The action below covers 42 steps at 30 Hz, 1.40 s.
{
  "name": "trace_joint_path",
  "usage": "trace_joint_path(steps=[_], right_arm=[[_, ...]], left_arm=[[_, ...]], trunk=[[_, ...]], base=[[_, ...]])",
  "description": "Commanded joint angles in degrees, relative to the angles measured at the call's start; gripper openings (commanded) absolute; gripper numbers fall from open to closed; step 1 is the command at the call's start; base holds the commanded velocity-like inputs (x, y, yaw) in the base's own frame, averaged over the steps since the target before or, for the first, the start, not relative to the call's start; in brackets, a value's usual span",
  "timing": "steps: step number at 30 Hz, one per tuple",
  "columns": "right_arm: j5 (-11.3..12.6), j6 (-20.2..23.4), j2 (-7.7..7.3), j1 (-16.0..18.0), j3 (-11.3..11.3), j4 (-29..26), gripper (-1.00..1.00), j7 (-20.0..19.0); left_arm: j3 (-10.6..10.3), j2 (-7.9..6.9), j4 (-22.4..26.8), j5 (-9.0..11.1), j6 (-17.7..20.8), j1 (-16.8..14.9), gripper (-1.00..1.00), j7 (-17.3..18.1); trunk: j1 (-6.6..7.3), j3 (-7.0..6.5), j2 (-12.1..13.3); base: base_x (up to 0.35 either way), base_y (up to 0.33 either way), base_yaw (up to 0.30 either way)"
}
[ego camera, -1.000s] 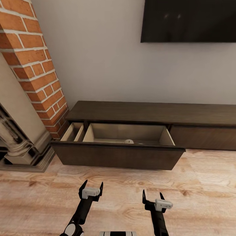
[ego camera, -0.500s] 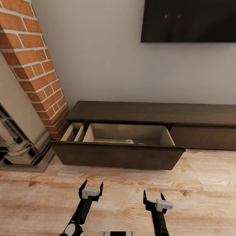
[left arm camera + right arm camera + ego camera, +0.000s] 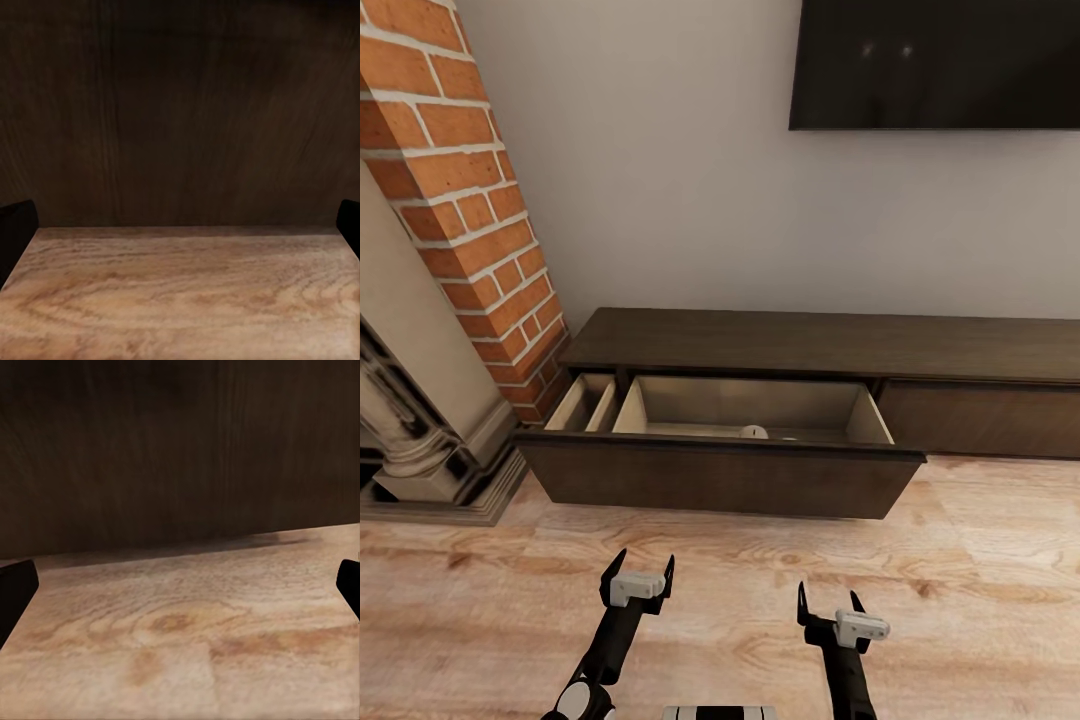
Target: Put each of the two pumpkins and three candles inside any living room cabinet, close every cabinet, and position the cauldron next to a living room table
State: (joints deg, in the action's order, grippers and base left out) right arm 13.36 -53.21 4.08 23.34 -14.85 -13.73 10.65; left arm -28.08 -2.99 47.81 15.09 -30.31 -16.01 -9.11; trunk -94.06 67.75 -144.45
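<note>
The long dark brown cabinet stands against the wall, its wide drawer pulled open over the floor. Inside the pale drawer, the top of one candle peeks above the front panel. My left gripper and right gripper hover low over the wooden floor just short of the drawer front, both open and empty. Both wrist views look at the dark drawer front, with black fingertips at the picture edges. The pumpkins, the cauldron and the table are out of view.
A brick chimney column and a stone fireplace pillar stand at the left, close to the drawer's corner. A dark TV hangs on the wall. The cabinet's right drawer front is shut. Wooden floor lies around the arms.
The right gripper has edged very slightly to the right; the left gripper, drawer and candle stand as before.
</note>
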Motion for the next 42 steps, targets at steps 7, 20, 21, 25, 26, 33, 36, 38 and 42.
trace_joint_path(steps=[7, 20, 21, 25, 26, 33, 36, 38, 42], right_arm=[[0.8, -0.1, -0.99, 0.0, -0.2, 0.2, 1.00, 0.2], [1.0, 0.5, -1.39, 0.0, 0.1, 0.1, 1.00, -0.3], [0.8, 0.4, -1.31, 0.0, -0.1, -0.1, 1.00, -0.4], [0.4, 0.4, -0.94, 0.1, -0.4, -0.4, 1.00, -0.4], [0.3, 0.5, -0.75, 0.2, -0.5, -0.5, 1.00, -0.5], [0.1, 6.9, 0.31, 0.9, -0.7, -0.7, 1.00, -0.5], [0.0, 9.4, 0.98, 1.3, -0.8, -0.9, 1.00, -0.5], [0.0, 10.3, 1.23, 2.1, -0.8, -0.7, 1.00, -0.5], [0.0, 11.0, 1.44, 3.0, -0.9, -0.3, 1.00, -0.5]], left_arm=[[-0.4, -0.05, 0.0, 0.2, -0.1, -0.1, 1.00, -0.6], [-0.2, -0.01, 0.0, 0.2, 0.0, -0.1, 1.00, -0.5], [-0.2, 0.00, 0.0, 0.2, 0.0, -0.1, 1.00, -0.5], [0.0, 0.08, -1.1, 0.2, -0.1, -0.1, 1.00, -0.5], [-0.1, 0.18, -2.5, 0.2, -0.1, -0.1, 1.00, -0.5], [-0.3, 0.54, -11.9, 0.3, -0.2, -0.7, 1.00, -0.3], [-0.4, 0.64, -13.4, 0.4, -0.3, -1.0, 1.00, -0.2], [-0.4, 0.67, -13.9, 0.4, -0.3, -1.6, 1.00, -0.2], [-0.4, 0.69, -14.6, 0.3, -0.3, -3.1, 1.00, -0.1]], trunk=[[0.01, 0.04, 0.0], [0.01, 0.04, 0.0], [0.01, 0.04, 0.0], [0.01, 0.04, 0.0], [0.01, 0.04, 0.0], [0.01, 0.04, 0.0], [0.01, 0.04, 0.0], [0.01, 0.04, 0.0], [0.01, 0.04, 0.0]], base=[[0.000, 0.000, 0.000], [0.000, 0.000, 0.000], [0.000, 0.000, 0.000], [0.000, 0.000, 0.000], [0.000, 0.000, 0.000], [0.000, 0.000, 0.000], [0.000, 0.000, 0.000], [0.000, 0.000, 0.000], [0.000, 0.000, 0.000]])
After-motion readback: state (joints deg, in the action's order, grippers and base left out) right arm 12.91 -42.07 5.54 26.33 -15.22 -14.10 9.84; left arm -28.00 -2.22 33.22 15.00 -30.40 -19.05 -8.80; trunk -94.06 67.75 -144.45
